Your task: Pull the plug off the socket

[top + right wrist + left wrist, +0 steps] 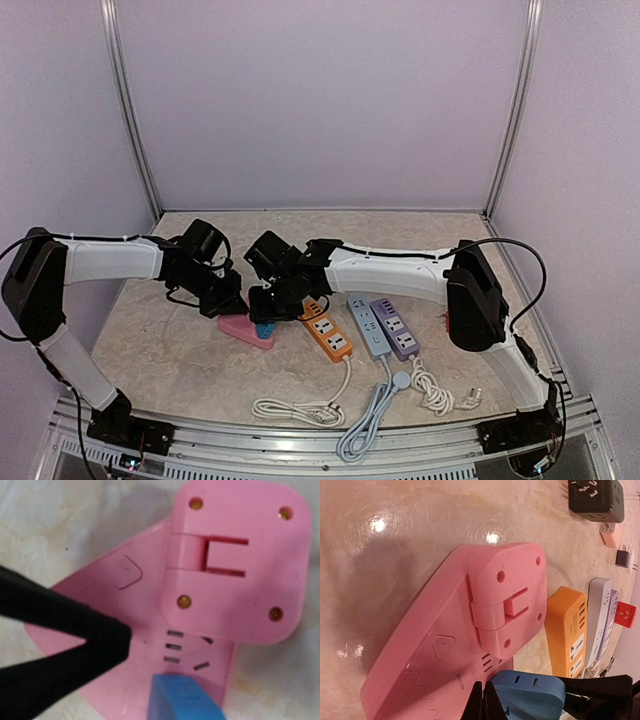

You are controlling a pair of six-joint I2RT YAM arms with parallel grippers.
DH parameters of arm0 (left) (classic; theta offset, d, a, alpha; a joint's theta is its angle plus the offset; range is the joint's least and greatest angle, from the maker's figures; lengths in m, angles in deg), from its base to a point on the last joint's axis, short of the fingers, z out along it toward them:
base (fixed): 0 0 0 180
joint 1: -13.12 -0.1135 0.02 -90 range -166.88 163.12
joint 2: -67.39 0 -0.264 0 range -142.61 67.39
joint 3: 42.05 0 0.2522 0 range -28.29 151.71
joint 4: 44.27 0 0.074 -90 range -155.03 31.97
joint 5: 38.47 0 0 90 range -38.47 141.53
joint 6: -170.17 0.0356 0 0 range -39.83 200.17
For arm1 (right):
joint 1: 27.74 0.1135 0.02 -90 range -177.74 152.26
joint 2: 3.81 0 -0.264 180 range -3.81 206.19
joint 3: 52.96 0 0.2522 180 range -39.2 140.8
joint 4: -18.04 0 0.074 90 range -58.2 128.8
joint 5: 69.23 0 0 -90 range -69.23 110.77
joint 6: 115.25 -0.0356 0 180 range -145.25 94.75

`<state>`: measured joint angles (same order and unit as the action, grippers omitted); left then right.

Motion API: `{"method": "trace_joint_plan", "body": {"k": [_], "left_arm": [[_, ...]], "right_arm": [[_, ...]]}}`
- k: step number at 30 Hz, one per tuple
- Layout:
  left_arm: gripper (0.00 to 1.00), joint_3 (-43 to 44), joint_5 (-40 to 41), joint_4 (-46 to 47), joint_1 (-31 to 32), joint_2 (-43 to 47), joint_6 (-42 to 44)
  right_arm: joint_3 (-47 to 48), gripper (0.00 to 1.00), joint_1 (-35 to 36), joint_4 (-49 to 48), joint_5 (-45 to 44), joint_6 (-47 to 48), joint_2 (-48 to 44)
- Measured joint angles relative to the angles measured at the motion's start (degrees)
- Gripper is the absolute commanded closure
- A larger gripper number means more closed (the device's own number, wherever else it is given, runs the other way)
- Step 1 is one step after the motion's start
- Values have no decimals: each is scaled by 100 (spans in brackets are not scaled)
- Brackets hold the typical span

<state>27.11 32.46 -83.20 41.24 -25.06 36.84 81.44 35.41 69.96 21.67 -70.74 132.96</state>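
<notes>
The pink strip (435,645) lies flat. The left gripper (482,702), its tips squeezed together, rests on it just beside the blue plug (527,692). It should press hard so the strip does not lift.

The right gripper (268,312) is at the plug. One dark finger (595,690) touches the plug's side, but it is not pinching yet (the other finger is hidden). It should grab both sides and pull straight out, not sideways.

No box or bowl is here. The pink strip holds the plug, which looks plugged in. The orange strip (328,335), grey strip (368,326) and purple strip (396,330) show no plugs.
</notes>
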Motion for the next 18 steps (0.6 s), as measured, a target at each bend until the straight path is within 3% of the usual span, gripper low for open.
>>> {"method": "trace_joint_plan", "body": {"k": [7, 18], "left_arm": [[100, -205, 0, 33, 35, 0, -59], [100, -334, -28, 245, 35, 0, -177]], "right_arm": [[-151, 64, 33, -28, -90, -232, 0], [-212, 96, 70, -74, -146, -466, -2]]}}
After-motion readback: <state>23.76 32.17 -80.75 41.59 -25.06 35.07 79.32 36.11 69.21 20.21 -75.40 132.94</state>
